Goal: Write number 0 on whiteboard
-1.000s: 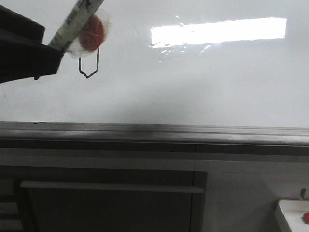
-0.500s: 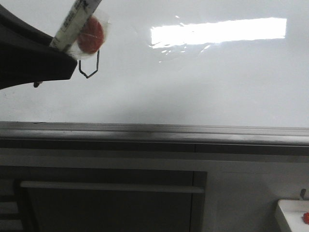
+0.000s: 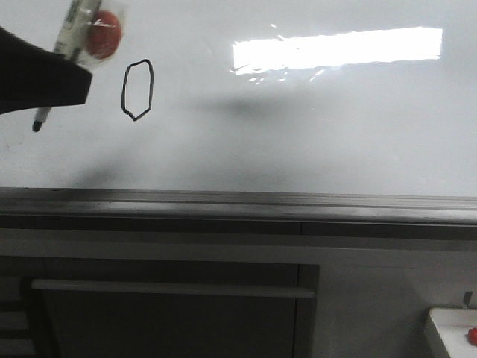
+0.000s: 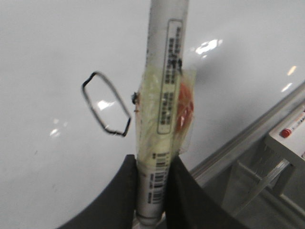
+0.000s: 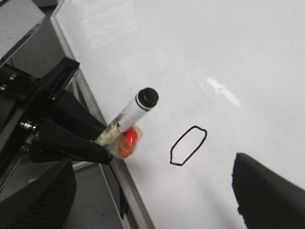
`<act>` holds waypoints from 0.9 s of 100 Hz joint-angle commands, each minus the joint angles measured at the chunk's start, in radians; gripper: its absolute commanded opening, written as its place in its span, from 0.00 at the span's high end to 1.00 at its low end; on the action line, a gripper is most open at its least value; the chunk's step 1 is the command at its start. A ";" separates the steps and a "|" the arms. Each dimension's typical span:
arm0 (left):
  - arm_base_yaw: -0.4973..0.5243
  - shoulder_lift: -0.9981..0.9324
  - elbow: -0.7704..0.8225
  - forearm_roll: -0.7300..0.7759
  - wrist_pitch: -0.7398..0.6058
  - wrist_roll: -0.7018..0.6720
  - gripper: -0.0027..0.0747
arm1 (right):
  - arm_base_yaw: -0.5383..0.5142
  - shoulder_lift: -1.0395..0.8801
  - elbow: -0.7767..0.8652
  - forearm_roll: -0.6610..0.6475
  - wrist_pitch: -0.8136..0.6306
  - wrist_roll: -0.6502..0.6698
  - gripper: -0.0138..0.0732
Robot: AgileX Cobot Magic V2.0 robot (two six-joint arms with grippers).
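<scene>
The number 0 is a thin black closed loop with a pointed bottom on the whiteboard. It also shows in the left wrist view and the right wrist view. My left gripper is shut on a white marker pen that has a red piece taped to it. In the front view the pen is left of the 0, and its black tip is clear of the loop. My right gripper is open and empty, facing the board near the 0.
A grey metal rail runs along the board's lower edge. Below it is a dark cabinet with a pale handle bar. A white box with a red button sits at the lower right.
My left gripper has moved left with the marker pen. The pen and red piece no longer cover the top of the 0, which now shows as a whole closed loop.
</scene>
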 commanded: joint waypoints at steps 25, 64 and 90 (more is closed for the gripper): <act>0.003 0.057 -0.031 -0.424 -0.004 -0.013 0.99 | -0.002 -0.025 -0.031 0.014 -0.053 -0.007 0.21; 0.169 0.161 -0.031 -0.481 -0.111 -0.013 0.99 | -0.002 -0.025 -0.031 0.025 -0.044 -0.007 0.21; 0.223 0.177 -0.031 -0.423 -0.112 -0.013 0.99 | -0.002 -0.025 -0.031 0.025 -0.044 -0.007 0.21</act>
